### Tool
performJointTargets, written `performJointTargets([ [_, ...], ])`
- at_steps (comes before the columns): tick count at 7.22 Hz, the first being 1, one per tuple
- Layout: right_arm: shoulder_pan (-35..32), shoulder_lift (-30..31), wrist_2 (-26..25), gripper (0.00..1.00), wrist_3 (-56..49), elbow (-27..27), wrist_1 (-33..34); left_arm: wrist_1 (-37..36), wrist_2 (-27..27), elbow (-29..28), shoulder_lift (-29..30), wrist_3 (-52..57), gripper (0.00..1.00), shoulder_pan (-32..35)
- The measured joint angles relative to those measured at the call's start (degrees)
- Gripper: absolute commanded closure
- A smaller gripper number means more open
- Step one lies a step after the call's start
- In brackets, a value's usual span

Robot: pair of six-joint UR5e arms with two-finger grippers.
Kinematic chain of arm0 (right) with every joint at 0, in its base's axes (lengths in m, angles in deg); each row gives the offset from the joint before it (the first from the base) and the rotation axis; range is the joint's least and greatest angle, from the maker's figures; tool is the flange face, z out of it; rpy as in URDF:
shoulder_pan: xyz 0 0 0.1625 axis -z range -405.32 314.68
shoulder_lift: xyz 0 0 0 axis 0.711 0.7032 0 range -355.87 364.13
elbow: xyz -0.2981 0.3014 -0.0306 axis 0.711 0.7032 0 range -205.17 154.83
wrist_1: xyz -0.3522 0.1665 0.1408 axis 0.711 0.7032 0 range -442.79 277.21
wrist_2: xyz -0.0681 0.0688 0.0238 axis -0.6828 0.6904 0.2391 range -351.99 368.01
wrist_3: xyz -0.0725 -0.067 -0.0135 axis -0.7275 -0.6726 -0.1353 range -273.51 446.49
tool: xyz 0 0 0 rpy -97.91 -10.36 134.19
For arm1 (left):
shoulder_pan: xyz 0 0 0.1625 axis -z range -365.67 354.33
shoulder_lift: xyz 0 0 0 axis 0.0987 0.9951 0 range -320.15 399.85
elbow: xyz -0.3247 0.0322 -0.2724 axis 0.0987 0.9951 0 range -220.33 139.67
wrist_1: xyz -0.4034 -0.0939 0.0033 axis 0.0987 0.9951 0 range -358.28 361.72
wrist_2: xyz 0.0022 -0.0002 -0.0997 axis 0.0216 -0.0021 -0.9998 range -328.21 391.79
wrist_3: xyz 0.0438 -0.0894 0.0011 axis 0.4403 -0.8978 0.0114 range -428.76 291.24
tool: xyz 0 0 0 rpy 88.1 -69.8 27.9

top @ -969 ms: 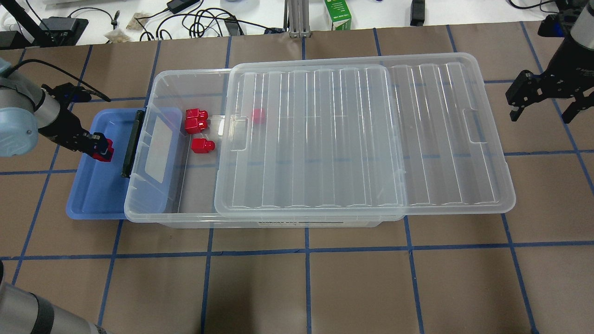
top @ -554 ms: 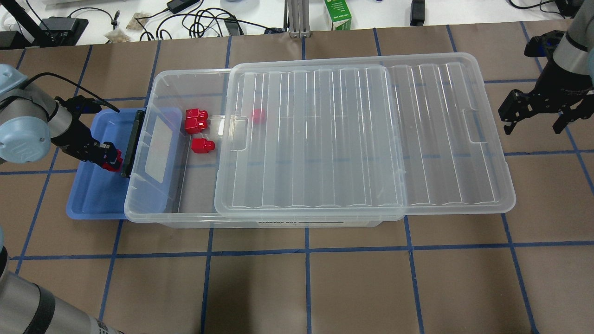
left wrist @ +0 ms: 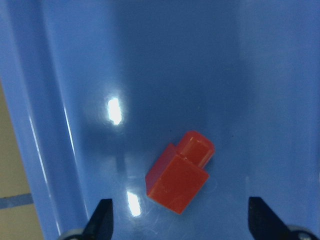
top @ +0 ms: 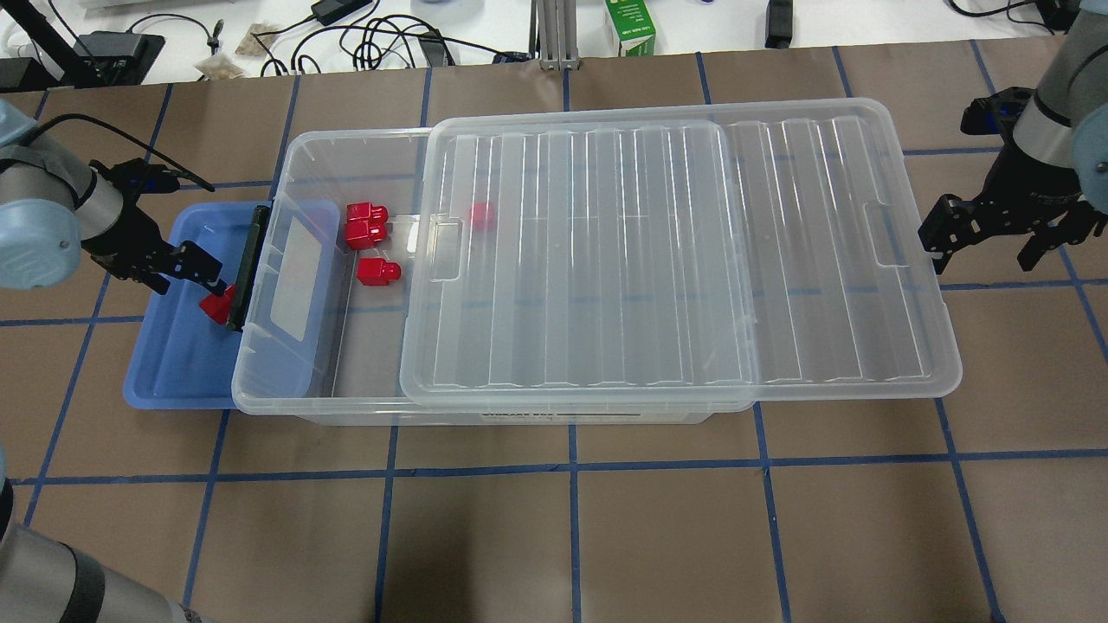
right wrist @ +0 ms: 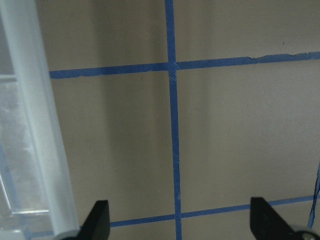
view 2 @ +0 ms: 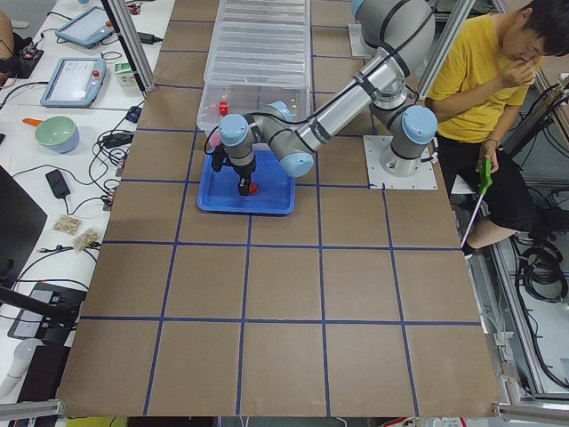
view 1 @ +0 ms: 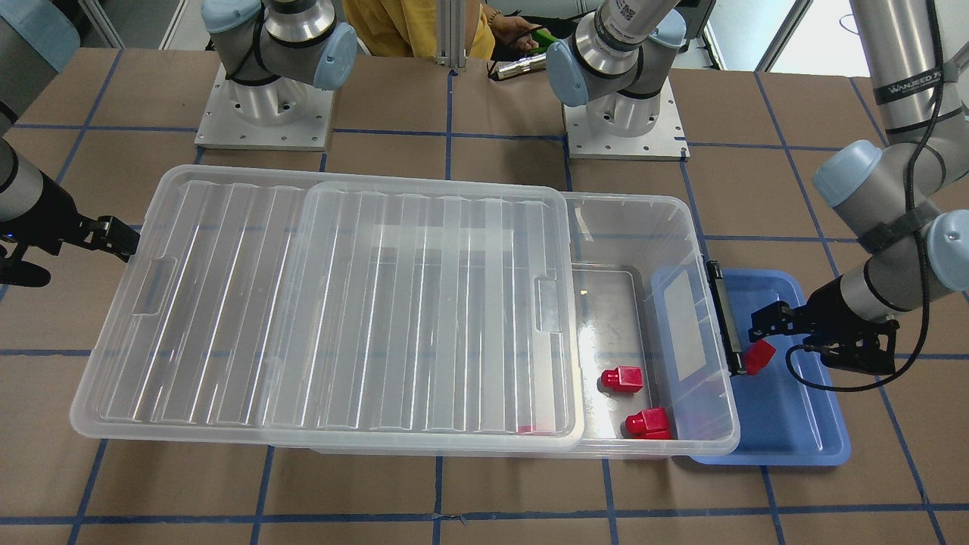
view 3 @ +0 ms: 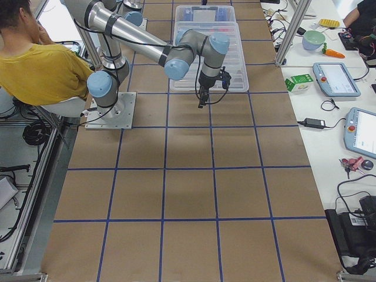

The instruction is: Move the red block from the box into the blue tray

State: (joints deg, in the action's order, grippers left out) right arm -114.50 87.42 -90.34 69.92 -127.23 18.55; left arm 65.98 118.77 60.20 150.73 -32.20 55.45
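Left wrist-mounted, red block (left wrist: 177, 177) beneath claw (left wrist: 181, 221)

I see a brown tabletop (top: 658, 536) gridded with blue tape (top: 572, 536). Beyond its far edge, a white bench (top: 485, 22) carries black cables (top: 372, 39) and a green carton (top: 630, 26). An operator in a yellow shirt (view 2: 480, 76) sits alongside.

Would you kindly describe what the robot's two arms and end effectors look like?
The left arm and right arm are silver tubes with pale blue joint caps. The left carries a black band with white lettering and a thin black cable looping by its wrist. The left end effector and right end effector are black, with two fingers each.
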Motion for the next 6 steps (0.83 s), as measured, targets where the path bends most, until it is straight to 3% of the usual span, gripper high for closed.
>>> performJointTargets([
  [2,-0.26,0.1,0.43,0.0,0.26,-0.12,-0.01,12.27,0.04,-7.01,-4.81,-2.4,0.0,2.01],
  [4,-0.54,0.1,1.99,0.0,0.51,-0.11,-0.01,23.36,0.2,-14.9,-9.44,-9.54,0.0,8.61],
  [6,-1.55,-0.09,3.38,0.0,1.96,-0.15,-0.01,26.54,0.73,-17.68,-14.52,-18.48,0.0,18.36],
])
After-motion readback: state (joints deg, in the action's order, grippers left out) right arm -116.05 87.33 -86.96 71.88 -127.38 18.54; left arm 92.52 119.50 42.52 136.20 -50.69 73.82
